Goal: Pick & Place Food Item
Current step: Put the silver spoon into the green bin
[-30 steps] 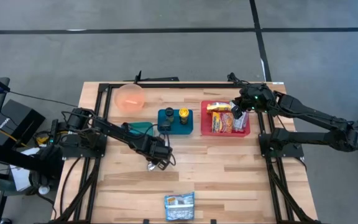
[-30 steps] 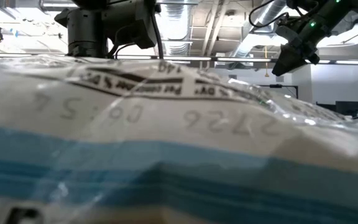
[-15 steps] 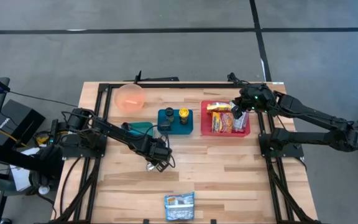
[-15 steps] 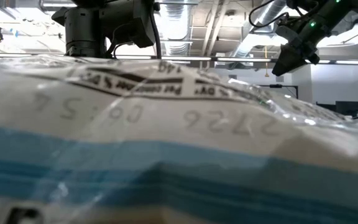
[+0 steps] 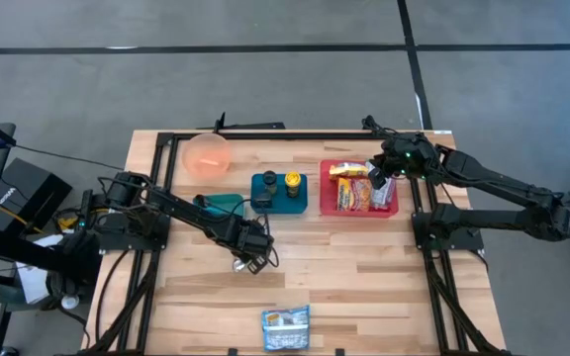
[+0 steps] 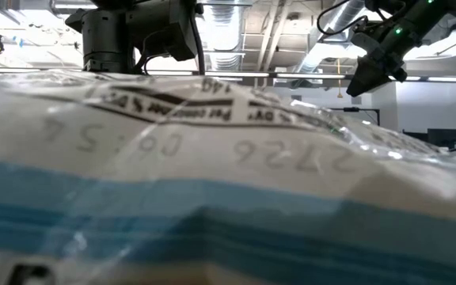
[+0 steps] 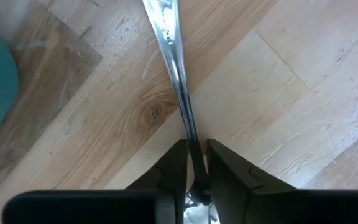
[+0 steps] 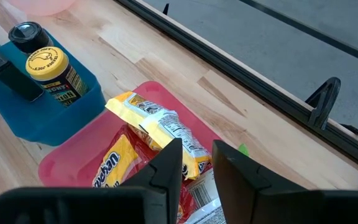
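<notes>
A thin metal utensil (image 7: 173,56) lies flat on the wooden table, its silvery end (image 5: 237,265) showing beside my left gripper (image 5: 248,259). That gripper points straight down at mid-table and is still part open around the utensil. My right gripper (image 5: 376,183) hovers above the red tray (image 5: 327,188) of snack packets (image 8: 154,121). Its fingers stand a little apart with nothing between them. A blue-and-white food packet (image 5: 285,328) lies at the table's near edge and fills the low view (image 6: 212,174). My left gripper (image 7: 196,155) has the utensil's slim handle (image 7: 190,134) between its two fingers, not yet pinching it. The fingers come from above, pointing down, and stand across the handle. The utensil lies flat on the table. The end under the gripper is hidden by the gripper itself.
A teal tray (image 5: 262,206) with two small bottles (image 5: 291,182) stands at mid-table beside the red tray. A pink bowl (image 5: 206,155) sits at the far left and a teal object (image 5: 224,205) by the left arm. Black frame rails (image 5: 433,287) run along the table's sides.
My left gripper has stayed over the utensil and rolled a little about its downward axis. The right arm and the packets have kept still.
</notes>
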`<state>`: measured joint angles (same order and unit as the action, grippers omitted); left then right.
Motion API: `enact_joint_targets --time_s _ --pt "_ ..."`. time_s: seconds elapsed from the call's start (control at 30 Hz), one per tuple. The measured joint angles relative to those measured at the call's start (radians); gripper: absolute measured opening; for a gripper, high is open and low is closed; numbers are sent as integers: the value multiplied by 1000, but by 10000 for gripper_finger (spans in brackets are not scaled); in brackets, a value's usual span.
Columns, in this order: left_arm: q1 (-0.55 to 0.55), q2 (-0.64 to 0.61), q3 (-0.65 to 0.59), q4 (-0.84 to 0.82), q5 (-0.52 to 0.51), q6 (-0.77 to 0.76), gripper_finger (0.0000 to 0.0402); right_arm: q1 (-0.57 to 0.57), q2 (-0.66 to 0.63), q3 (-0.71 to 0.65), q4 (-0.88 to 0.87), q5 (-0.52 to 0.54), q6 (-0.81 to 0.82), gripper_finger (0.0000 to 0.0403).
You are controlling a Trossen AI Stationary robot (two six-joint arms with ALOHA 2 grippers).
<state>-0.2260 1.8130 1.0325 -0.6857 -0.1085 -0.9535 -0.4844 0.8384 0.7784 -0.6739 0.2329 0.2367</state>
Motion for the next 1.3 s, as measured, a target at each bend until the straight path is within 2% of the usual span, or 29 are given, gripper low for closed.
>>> enact_joint_targets --time_s 0.27,0.5,0.73,0.93,1.3 --pt "1 0 0 4 -1 0 14 0 0 0 0 0 0 83" --pt "1 0 0 9 1 0 31 0 0 0 0 0 0 83" --pt "1 -1 0 10 3 0 8 0 0 0 0 0 0 83" --pt "1 -1 0 11 3 -3 15 0 0 0 0 0 0 83" --pt "-10 -90 -4 14 -6 -1 7 0 0 0 0 0 0 83"
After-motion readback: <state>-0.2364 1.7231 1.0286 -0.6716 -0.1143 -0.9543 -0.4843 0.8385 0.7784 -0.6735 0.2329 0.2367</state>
